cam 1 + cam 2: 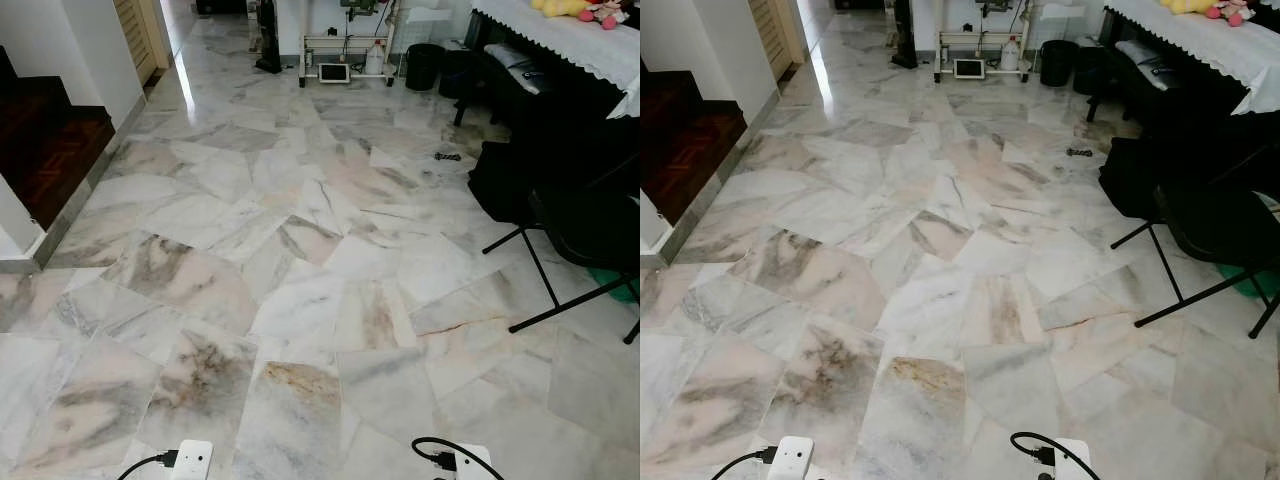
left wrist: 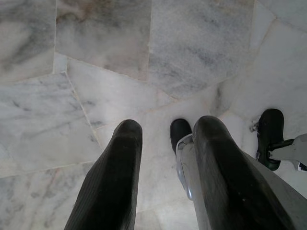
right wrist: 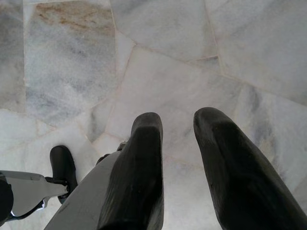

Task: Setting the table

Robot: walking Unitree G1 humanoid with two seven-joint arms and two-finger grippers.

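From our head we look over a marble floor [image 1: 300,300] towards a table [image 1: 570,40] with a white cloth, far right, well apart from both grippers. Our left gripper [image 2: 165,143] hangs with fingers parted, empty, above floor. Our right gripper [image 3: 177,139] likewise, parted and empty.

Home living area: polished marble-tile floor [image 1: 300,300], dark wooden stair landing [image 1: 45,150] at left, lace-edged white tablecloth [image 1: 560,40] with plush toys [image 1: 585,10], black folding chair [image 1: 580,230], white shelf unit [image 1: 345,50] against far wall.
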